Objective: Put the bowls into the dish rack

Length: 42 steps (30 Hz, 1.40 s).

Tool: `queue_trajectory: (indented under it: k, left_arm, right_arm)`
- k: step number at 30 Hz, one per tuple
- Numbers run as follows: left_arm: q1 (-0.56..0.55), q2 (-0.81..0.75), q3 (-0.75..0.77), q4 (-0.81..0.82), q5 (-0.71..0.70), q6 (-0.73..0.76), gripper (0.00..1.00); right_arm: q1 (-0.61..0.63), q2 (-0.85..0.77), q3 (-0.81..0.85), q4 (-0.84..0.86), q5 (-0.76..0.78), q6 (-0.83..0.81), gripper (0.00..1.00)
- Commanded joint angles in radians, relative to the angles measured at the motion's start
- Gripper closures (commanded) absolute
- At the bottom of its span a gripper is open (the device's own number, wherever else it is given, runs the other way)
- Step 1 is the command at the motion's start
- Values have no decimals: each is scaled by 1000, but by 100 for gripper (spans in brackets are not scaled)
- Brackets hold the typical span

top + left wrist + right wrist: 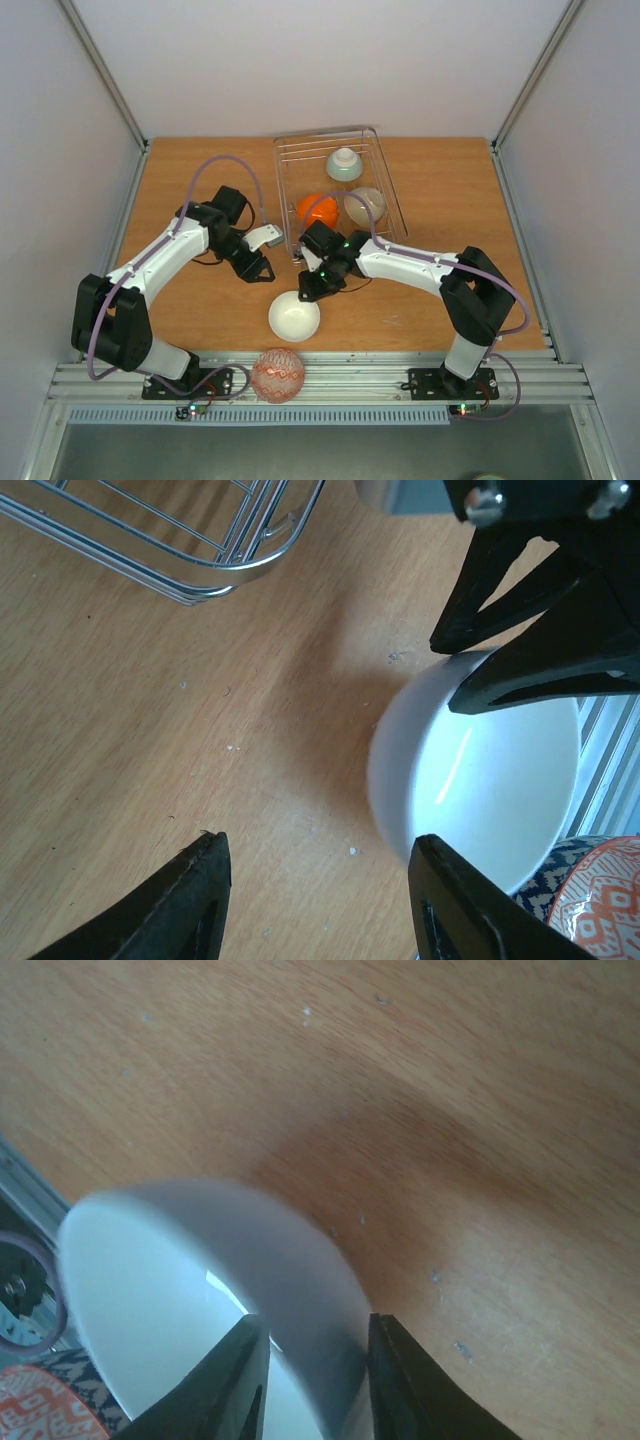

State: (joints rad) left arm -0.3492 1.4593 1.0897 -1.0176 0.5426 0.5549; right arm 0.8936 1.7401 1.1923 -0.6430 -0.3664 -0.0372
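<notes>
The plain white bowl [294, 317] sits upright on the wooden table near the front edge. My right gripper [310, 290] straddles its far rim, one finger inside and one outside, closing on the wall [315, 1325]. My left gripper [262, 270] is open and empty, low over bare table to the left of the white bowl [480, 780]. The wire dish rack [285, 170] holds an orange bowl [318, 208], a beige bowl [365, 205] and a pale bowl upside down [344, 163]. A red-patterned bowl [277, 375] stands upright on the front rail.
The rack's near corner [230, 560] shows in the left wrist view, with the right gripper's black fingers [520, 630] over the white bowl. The metal rail [400, 375] runs along the table's front edge. Bare wood lies left and right of the rack.
</notes>
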Motion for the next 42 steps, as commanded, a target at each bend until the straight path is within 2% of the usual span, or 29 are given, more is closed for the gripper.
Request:
queue_trajectory:
  k: [1,7,18,26,32,33,34,37,38,39,42]
  left_arm:
    - [-1,-12,-11,11,11,5,50]
    - [-1,-12,-10,6,16,5,50]
    - [-20,-2,3,-24,-16,-13,50]
    - [-124,-1,5,-59,-129,-40,49]
    - [-176,48,5,-64,-160,-46,50]
    - [-183,53,7,-65,-161,-46,52]
    - [-189,57,9,-67,-160,-43,58]
    - [-198,60,9,-69,-160,-41,88]
    - [-199,60,9,-67,-157,-42,96]
    - [-200,60,9,-69,-154,-41,99]
    - [-200,59,7,-76,-133,-33,100]
  right_arm:
    - [11,-6,-13,-4,1,8,75]
    - [13,-5,-13,-8,14,5,98]
    - [34,-47,11,-62,122,-13,99]
    - [58,-114,95,-161,269,-32,99]
    - [65,-114,116,-174,309,-39,99]
    - [65,-113,116,-172,310,-38,99]
    - [66,-113,117,-172,311,-38,99]
    - [70,-112,118,-172,317,-39,99]
    - [70,-112,118,-172,319,-39,99]
    - [71,-112,118,-171,322,-39,99]
    - [73,-111,118,-170,326,-42,99]
